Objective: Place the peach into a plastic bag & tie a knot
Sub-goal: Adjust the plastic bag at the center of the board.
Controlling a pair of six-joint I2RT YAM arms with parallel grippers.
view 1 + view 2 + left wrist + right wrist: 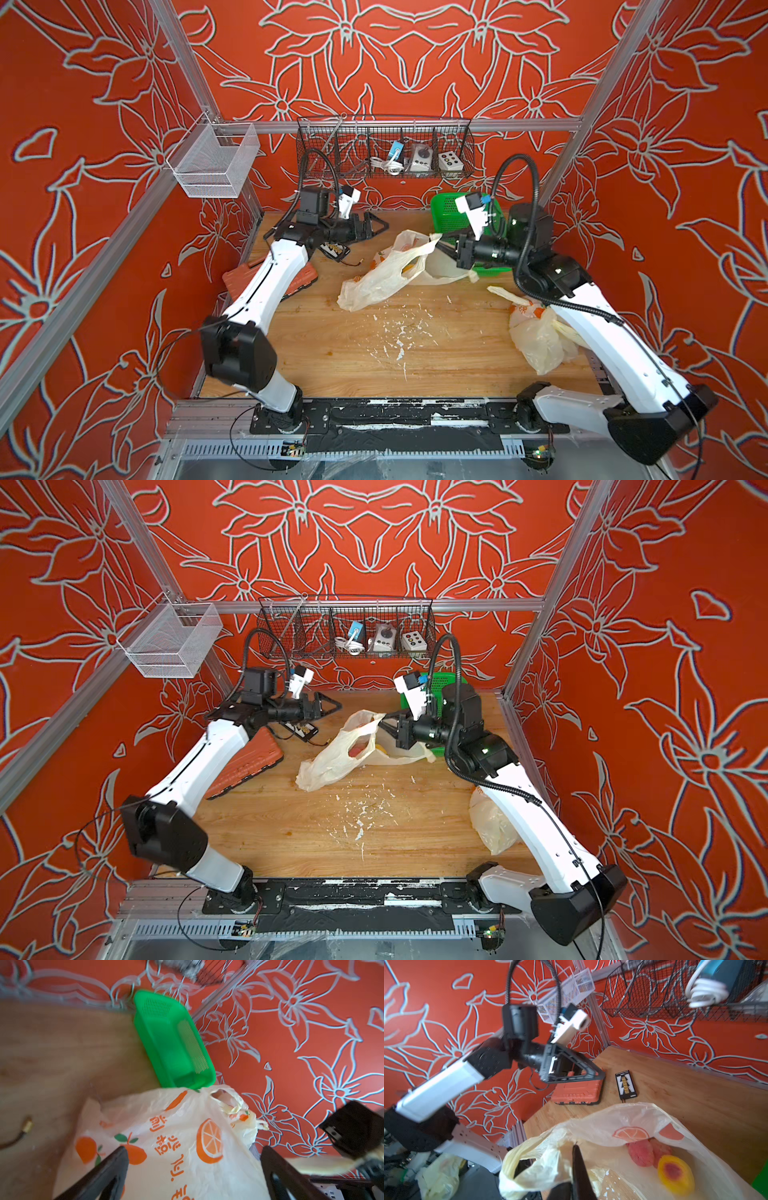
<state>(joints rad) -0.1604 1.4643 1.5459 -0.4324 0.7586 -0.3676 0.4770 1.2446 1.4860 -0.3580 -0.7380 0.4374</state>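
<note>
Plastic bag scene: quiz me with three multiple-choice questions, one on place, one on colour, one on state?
1. Where is the peach? A on bare wood; B inside the plastic bag; C on the floor.
2. What colour is the plastic basket? A blue; B green; C yellow.
3. The right pincer is: A wide open; B shut on the peach; C shut on the bag's edge.
Answers: B, the right wrist view shows it within the bag; B, bright green in both top views; C, cream plastic is pinched between its closed jaws.
</note>
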